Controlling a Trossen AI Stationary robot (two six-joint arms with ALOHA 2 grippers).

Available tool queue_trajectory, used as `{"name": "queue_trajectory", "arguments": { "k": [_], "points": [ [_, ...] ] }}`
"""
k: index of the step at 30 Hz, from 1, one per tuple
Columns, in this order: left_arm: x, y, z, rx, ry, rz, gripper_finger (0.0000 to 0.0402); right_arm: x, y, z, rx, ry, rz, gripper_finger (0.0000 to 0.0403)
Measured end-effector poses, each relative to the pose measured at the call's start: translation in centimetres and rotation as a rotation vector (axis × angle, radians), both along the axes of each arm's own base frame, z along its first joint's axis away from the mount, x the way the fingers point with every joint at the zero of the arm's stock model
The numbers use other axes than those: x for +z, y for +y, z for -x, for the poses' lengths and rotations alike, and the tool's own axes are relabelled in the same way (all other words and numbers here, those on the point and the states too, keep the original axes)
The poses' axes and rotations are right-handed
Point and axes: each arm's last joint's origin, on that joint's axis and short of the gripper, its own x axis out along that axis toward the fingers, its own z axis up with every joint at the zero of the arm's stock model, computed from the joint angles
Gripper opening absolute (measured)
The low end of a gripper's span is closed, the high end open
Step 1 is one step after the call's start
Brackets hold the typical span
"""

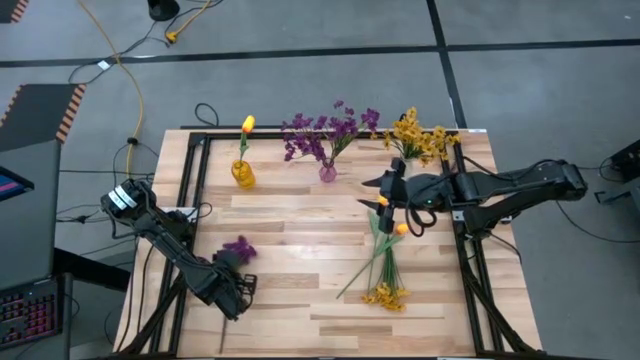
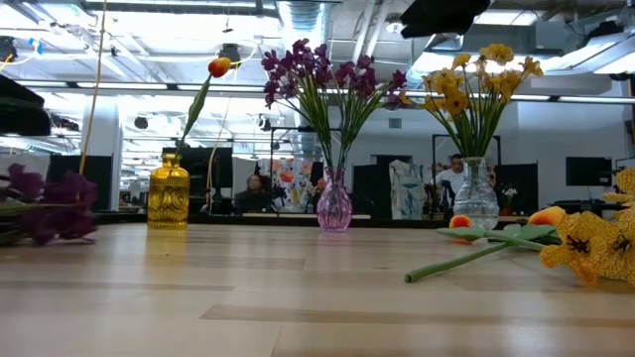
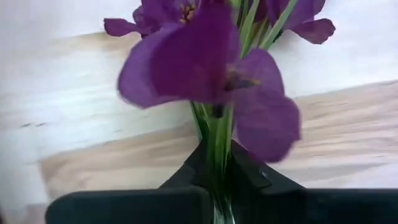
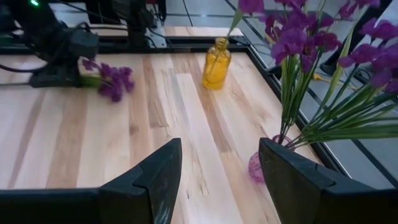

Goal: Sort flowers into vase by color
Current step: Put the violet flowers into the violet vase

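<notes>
Flowers on the table: a purple sprig (image 1: pixel 239 248) is lying low at the left side of the wooden table (image 1: pixel 300 300), and a loose bunch (image 1: pixel 385 270) of yellow blossom clusters and orange buds on green stems is lying at the right side.
Left gripper: the left gripper (image 3: pixel 217 180) is sitting low over the table's left front area and is pinching the green stem of the purple sprig, with the blossoms filling its wrist view; its fingers (image 3: pixel 186 174) are pressing against the stem from both sides.
Right gripper: the right gripper (image 4: pixel 219 171) is hovering above the table's right half, near the loose bunch, with its fingers (image 4: pixel 155 171) spread apart and nothing between them.
Yellow vase: a yellow vase (image 1: pixel 243 174) is standing upright toward the back left, holding a single orange-yellow bud (image 1: pixel 248 124) on a long stem.
Pink vase: a small pink glass vase (image 1: pixel 327 171) is standing at the back centre, holding a spread of purple blossoms (image 1: pixel 325 130).
Clear vase: a clear glass vase (image 2: pixel 475 198) is standing at the back right, holding yellow blossoms (image 2: pixel 476 74); in the high view the right arm is partly covering it.
Orange buds: two orange buds (image 1: pixel 400 228) are showing just beside the right gripper, at the top of the loose bunch.
Background: people (image 2: pixel 256 188) are showing far off in the room beyond the table.
</notes>
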Motion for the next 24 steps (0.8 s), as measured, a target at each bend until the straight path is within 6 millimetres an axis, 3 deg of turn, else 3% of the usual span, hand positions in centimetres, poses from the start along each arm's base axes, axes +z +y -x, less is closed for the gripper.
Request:
{"name": "queue_trajectory", "arguments": {
  "k": [9,16,24],
  "points": [
    [0.1,0.3,-2.2,-0.049,-0.214,-0.045,0.0011,1.5,0.5,3.0,0.040,-0.028,-0.016,0.0239],
    [0.9,1.5,-6.3,-0.211,-0.516,-0.160,0.0011,1.9,0.3,4.7,0.027,-0.029,-0.056,0.0239],
    [3.3,4.6,-11.5,-0.445,-0.779,-0.405,0.0011,1.9,0.2,5.5,0.019,-0.006,-0.066,0.0239]
  ]
}}
